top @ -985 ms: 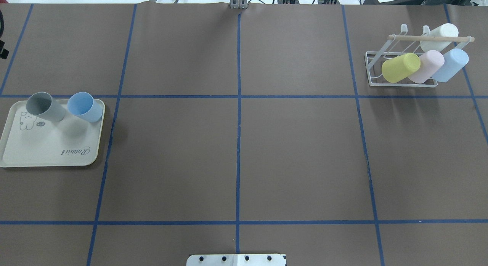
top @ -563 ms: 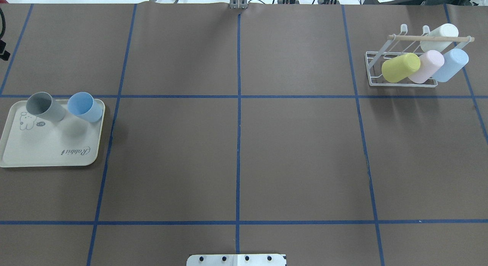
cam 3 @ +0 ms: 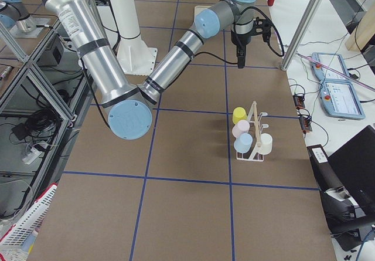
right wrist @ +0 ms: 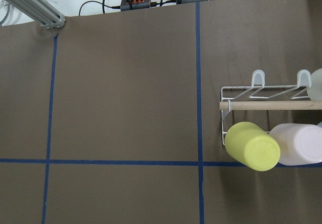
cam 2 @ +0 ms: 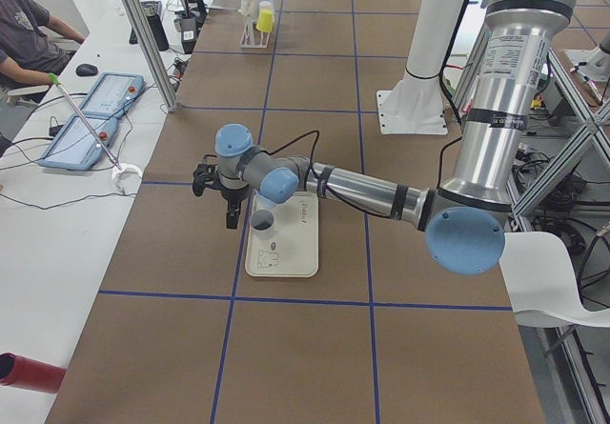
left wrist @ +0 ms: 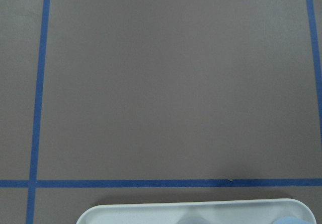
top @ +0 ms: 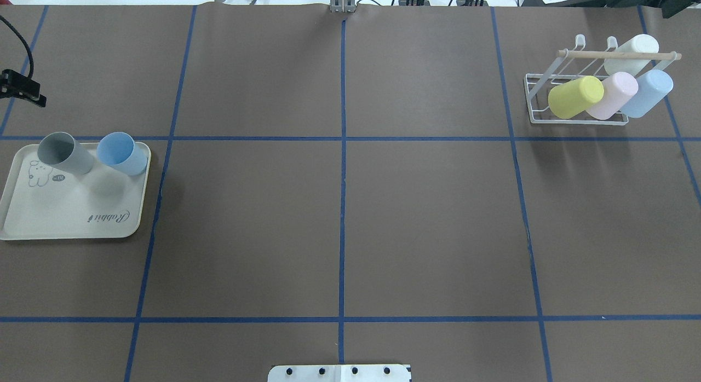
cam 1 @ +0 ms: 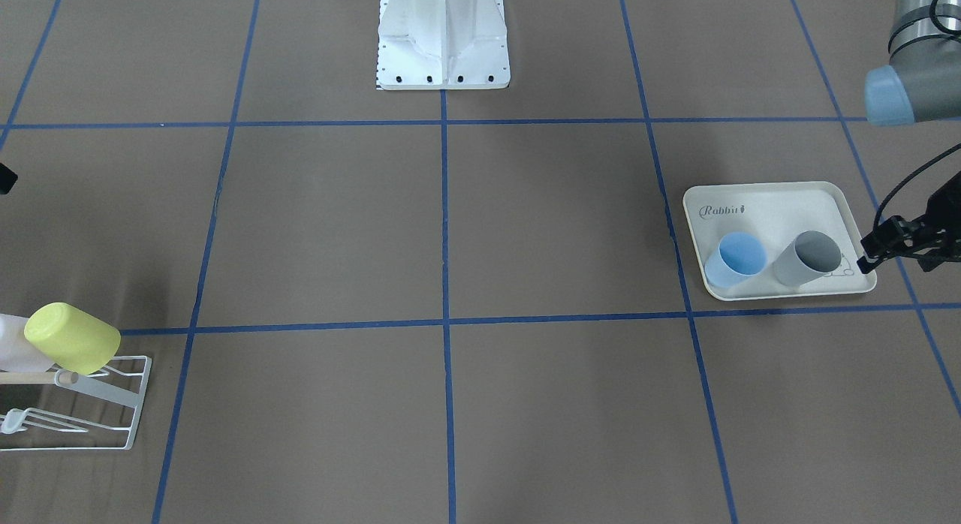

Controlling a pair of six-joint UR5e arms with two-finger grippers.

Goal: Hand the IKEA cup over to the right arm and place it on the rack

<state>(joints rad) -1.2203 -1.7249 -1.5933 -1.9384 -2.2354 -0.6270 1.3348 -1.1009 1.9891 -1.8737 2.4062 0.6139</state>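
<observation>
The left gripper [top: 33,96] has come further in from the overhead view's left edge, with its cable now trailing behind it, and a dark part of the right arm now shows at the top right corner. The cups and the rack lie as before.

The grey cup [top: 65,154] and the blue cup [top: 123,154] stand mouth up, just beside each other with a small gap, along the far rim of the cream tray [top: 65,218], the grey one at its outer corner. The left gripper hovers above the surface [top: 350,218] just past that far rim, outward of the grey cup and touching neither cup. Its fingers are apart. Its wrist camera catches only the tray's rim and parts of both cups at the bottom of its view.

Between the tray and the rack [top: 534,97], the broad middle of the surface shows only the blue tape lines [top: 343,207]. The rack sits toward the far right corner, well apart from the tray. It carries a yellow cup [top: 575,96], a pink cup [top: 616,94] and a light-blue cup [top: 649,92] in front, with a white cup [top: 632,51] behind the wooden dowel [top: 586,54]. Two back pegs [right wrist: 257,76] stand bare.

The right gripper [cam 3: 240,58] hangs pointing down, beyond the rack as the right-side camera sees it. It is open
</observation>
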